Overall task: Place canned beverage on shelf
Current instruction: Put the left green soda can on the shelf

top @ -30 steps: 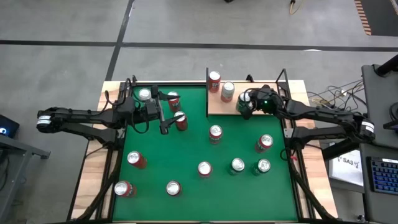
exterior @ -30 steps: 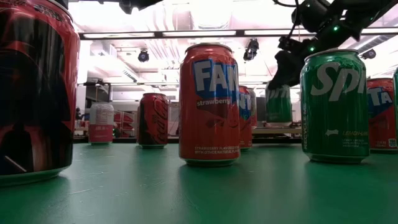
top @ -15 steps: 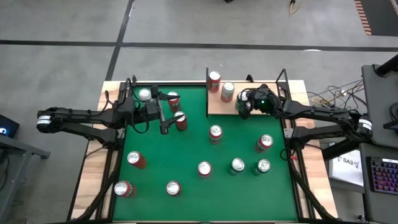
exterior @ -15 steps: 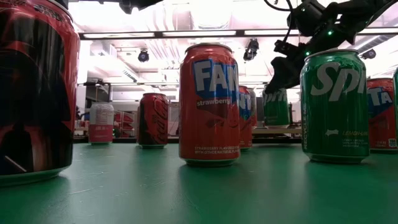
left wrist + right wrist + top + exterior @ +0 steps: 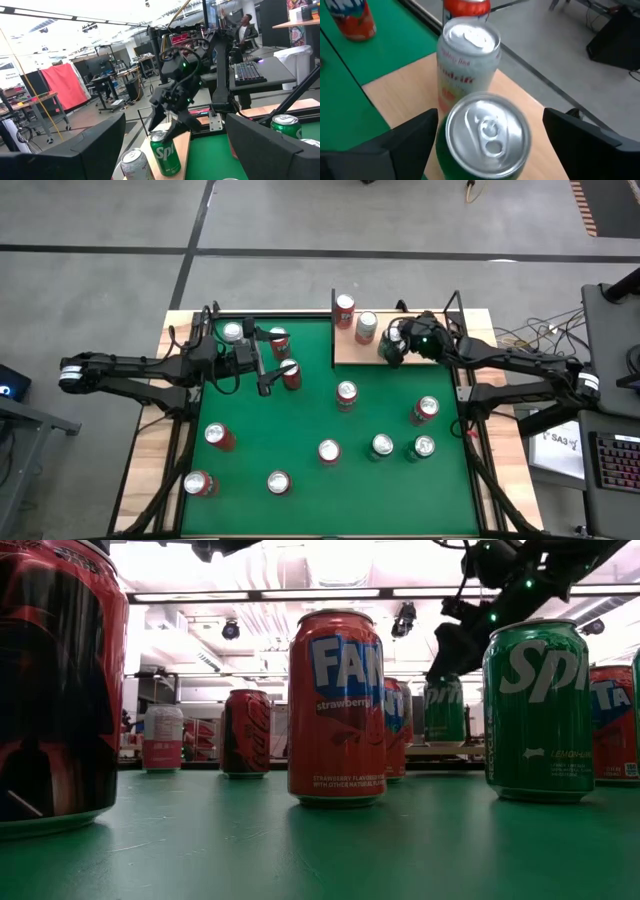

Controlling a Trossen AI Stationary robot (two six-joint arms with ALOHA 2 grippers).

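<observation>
Green can [image 5: 487,135] stands upright on the shelf [image 5: 350,348] beside a white can [image 5: 467,62], right gripper [image 5: 393,346] spread wide around it; rigid, smooth, slippery, best gripped mid-wall.

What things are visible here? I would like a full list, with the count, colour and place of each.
table: one, green felt, centre
shelf: one, pale wood, black rods, at the table's far edge
cans on felt: eleven, mostly red, two green, scattered
red can: one, far corner of the shelf
pale can: one, on the shelf, beside the green can
green can: one, on the shelf, between the right jaws
person: one, dark clothes, in the room behind
left gripper: jaws open, high above the felt
right gripper: jaws open, over the shelf
</observation>
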